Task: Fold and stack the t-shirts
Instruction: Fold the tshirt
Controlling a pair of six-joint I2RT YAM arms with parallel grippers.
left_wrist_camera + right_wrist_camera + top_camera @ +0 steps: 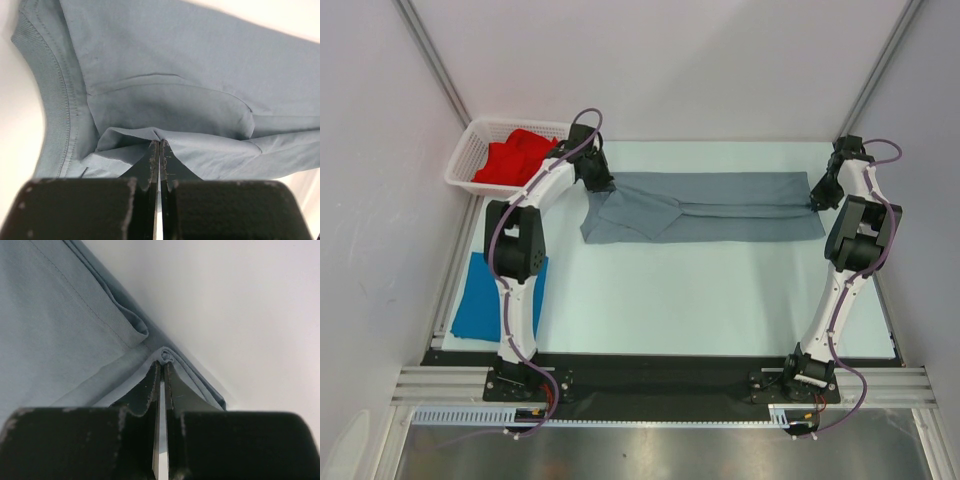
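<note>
At opposite ends of the grey t-shirt [720, 205], left gripper [159, 143] and right gripper [162, 365], both tight on its cloth.

A white mesh basket [461, 170] sits at the far left corner of the pale bench [720, 300], whose near edge meets a black strip [660, 366] and a ribbed metal rail [650, 385].
</note>
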